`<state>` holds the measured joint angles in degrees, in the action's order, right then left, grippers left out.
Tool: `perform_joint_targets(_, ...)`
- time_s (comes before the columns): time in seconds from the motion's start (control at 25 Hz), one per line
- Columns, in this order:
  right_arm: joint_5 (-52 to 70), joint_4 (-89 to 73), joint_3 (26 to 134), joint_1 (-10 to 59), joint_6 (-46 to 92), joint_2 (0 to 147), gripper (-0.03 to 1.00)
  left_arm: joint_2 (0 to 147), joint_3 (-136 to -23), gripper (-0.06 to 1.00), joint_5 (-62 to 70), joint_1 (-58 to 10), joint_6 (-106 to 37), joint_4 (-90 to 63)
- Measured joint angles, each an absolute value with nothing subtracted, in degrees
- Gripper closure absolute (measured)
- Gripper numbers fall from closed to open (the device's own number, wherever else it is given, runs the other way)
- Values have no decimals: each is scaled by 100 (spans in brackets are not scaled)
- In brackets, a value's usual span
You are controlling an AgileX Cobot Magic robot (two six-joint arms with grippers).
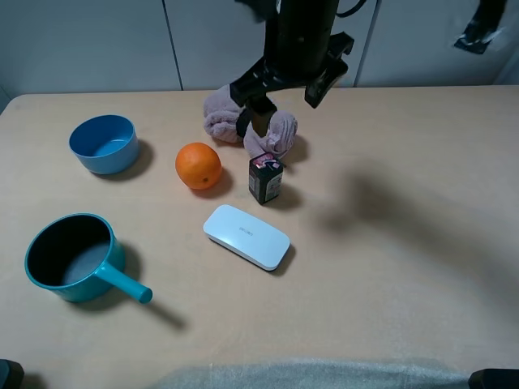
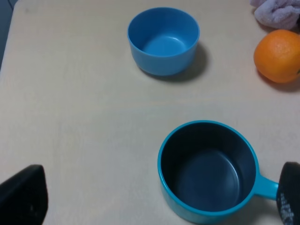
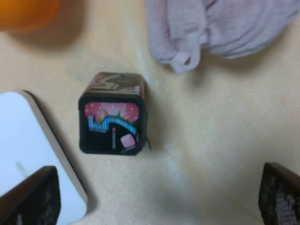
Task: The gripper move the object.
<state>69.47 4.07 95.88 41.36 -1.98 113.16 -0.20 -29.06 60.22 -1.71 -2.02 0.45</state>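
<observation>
While the right gripper (image 1: 258,121) hangs near the top middle of the high picture with its two black fingers (image 3: 33,197) spread wide apart and holding nothing, the small dark box (image 1: 265,179) stands upright on the tan table (image 1: 389,267) just under it in the picture. Its pink top (image 3: 111,126) shows between the spread fingers in the right wrist picture. An orange (image 1: 198,165) sits just left of the box, a pink cloth (image 1: 243,126) lies above it, and a flat white case (image 1: 246,236) lies just below it. Far on the left are a blue bowl (image 1: 103,143) and a teal pot (image 1: 73,258). The left gripper (image 2: 154,197) is also spread wide, tilted toward the pot
</observation>
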Motion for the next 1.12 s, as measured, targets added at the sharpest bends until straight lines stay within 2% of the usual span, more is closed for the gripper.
perform_joint_targets(0.32,6967,363,9588,3917,-347,10380,30,-20,-2906,-5,6022,-171,-202,45)
perform_joint_targets(0.6,6980,359,9588,3460,-382,9617,30,-20,-2906,-5,6022,-171,-202,45)
perform_joint_targets(0.92,6969,297,9496,2079,-384,8872,30,-20,-2906,-5,6022,-171,-202,45)
perform_joint_targets(1.12,6953,231,8713,1121,-308,8380,30,-20,-2906,-5,6022,-171,-202,45)
